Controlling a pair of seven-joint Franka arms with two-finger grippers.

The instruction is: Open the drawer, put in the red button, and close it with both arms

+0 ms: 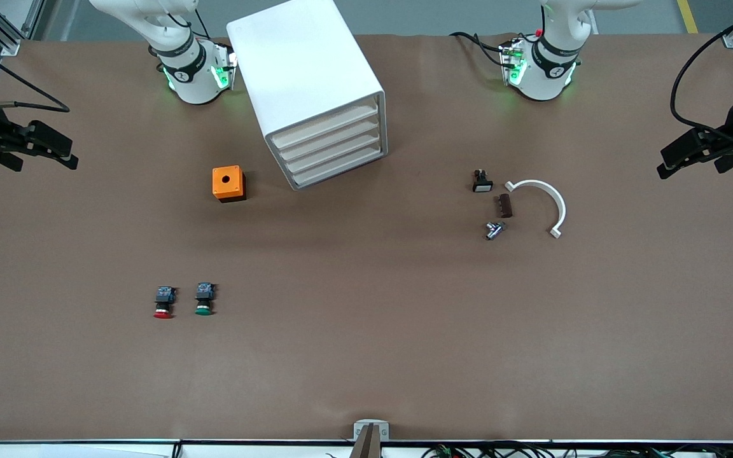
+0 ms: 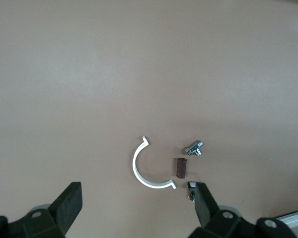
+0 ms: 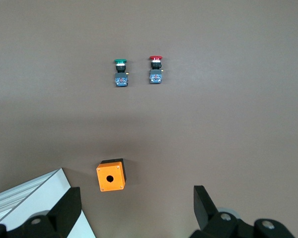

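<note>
Jaws spread; one red button [image 1: 163,304], four closed drawers [image 1: 331,148].

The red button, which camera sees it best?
The right wrist view: the red button lies in plain sight beside the green button, cap and blocky body both clear. The front view shows it smaller, on the table. The left wrist view does not show it.
</note>
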